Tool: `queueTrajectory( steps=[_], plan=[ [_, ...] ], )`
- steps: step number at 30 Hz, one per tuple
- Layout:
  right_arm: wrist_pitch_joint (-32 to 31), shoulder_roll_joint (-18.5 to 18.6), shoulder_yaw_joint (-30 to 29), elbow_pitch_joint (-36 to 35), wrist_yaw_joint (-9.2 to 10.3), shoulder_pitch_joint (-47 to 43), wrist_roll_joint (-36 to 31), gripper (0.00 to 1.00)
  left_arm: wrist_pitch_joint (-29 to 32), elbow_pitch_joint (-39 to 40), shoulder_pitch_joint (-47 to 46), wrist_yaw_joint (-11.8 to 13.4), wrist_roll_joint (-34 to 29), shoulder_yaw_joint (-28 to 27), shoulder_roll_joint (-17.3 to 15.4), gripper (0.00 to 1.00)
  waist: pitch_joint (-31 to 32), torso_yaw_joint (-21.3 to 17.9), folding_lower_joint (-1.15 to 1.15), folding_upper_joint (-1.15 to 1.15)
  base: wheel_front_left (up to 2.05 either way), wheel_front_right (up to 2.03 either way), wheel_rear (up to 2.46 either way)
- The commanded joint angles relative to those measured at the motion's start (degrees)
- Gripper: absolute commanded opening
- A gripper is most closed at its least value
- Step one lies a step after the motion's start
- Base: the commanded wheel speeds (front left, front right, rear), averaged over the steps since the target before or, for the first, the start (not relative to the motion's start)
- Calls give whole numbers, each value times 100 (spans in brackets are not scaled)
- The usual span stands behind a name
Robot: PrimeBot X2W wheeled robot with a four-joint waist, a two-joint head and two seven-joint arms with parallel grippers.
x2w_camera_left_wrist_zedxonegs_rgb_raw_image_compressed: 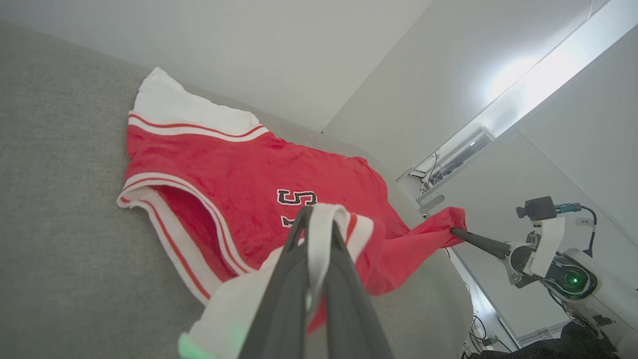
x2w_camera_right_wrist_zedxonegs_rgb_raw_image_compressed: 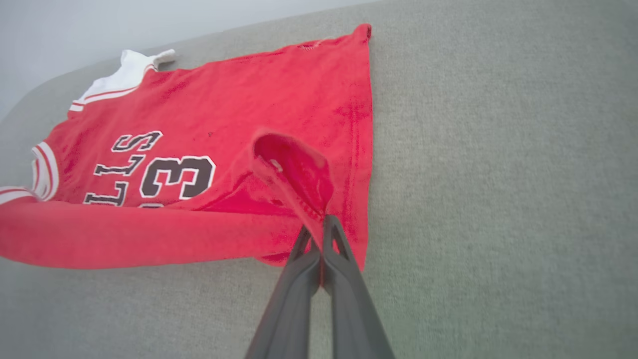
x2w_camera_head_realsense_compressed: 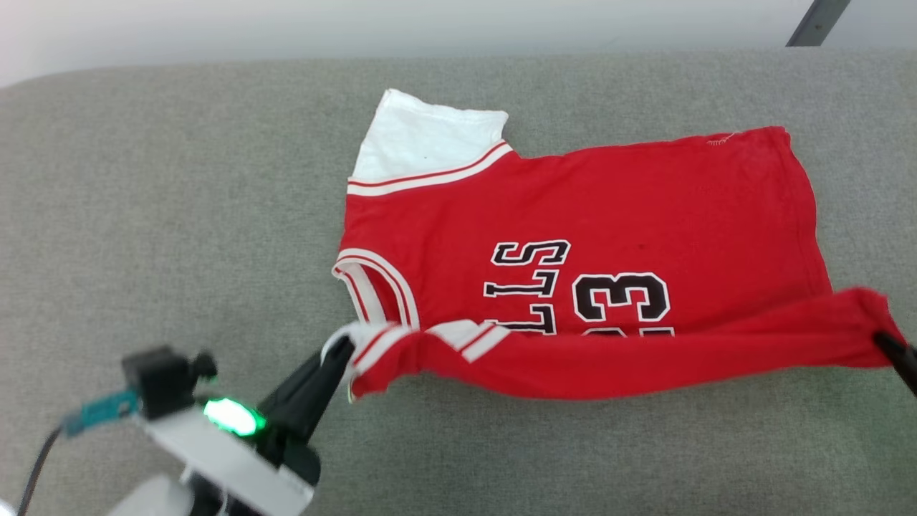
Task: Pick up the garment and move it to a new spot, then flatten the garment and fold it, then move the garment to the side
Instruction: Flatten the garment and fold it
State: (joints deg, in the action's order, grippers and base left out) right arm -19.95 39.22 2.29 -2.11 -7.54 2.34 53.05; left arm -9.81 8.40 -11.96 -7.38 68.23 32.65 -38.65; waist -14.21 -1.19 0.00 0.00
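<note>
On the grey desk (x2w_camera_head_realsense_compressed: 143, 215), we hold the garment (x2w_camera_head_realsense_compressed: 630, 208).
Left gripper (x2w_camera_head_realsense_compressed: 342, 352) jaws pinch its striped trim; right gripper (x2w_camera_head_realsense_compressed: 884, 340) jaws pinch its hem.

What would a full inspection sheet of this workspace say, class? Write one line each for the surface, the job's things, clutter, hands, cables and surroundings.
Surface: grey fabric-covered surface, under the whole garment.
Job's things: red basketball jersey with white-and-red striped trim, lettering up, near edge lifted and drawn over part of the number.
Clutter: nothing seen.
Hands: left hand shut on the jersey's trimmed shoulder end; right hand shut on its hem corner.
Cables: dark cable beside the left wrist.
Surroundings: pale wall; grey strut at top right.
</note>
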Motion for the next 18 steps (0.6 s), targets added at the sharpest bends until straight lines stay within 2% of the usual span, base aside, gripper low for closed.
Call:
queueTrajectory(
  steps=[1,5,9,18],
  plan=[
    [-81,-84,-23,43,11,172,-49,0,53,-98,-193,-12,43,31,46,0,-44,-34,0,0,0,0,0],
    [-318,-375,19,401,11,784,-240,0,239,-606,-877,-13,137,215,176,0,-175,-103,0,0,0,0,0],
    [-300,-564,43,934,11,1268,-391,0,182,-1246,-1411,-13,156,376,337,0,-331,-114,0,0,0,0,0],
    [67,-696,291,1624,11,1779,-549,0,-36,-2535,-2073,-12,-32,879,546,0,-730,-133,0,0,0,0,0]
  ],
)
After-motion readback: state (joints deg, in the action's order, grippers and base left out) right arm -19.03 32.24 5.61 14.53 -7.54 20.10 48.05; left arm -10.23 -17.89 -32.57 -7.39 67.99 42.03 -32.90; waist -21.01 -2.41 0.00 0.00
